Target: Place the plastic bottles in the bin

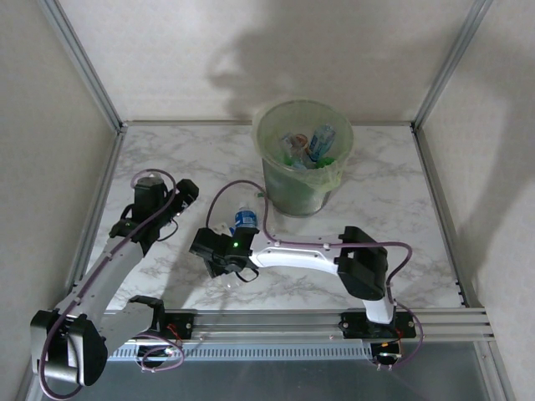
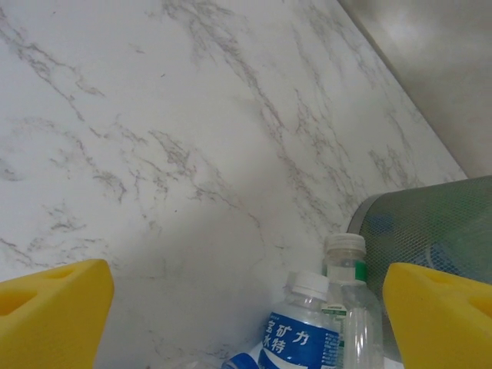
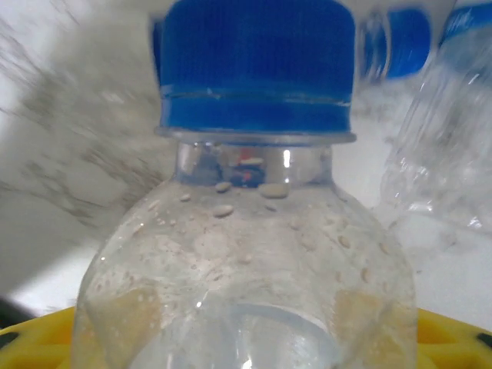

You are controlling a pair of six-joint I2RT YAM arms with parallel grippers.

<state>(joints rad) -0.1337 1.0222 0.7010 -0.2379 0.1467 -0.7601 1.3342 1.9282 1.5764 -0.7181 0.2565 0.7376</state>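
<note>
Left wrist: bottle (image 2: 301,327) wears blue label (image 2: 296,344) reading 宝矿力水特.

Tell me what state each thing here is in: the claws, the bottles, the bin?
left claw: open, empty.
right claw: shut on the blue-capped bottle.
blue-labelled bottle: white cap on, on the table, not held.
clear bottle: cap on, right beside the blue-labelled one.
bin: upright, open-topped, several binned bottles inside.
</note>
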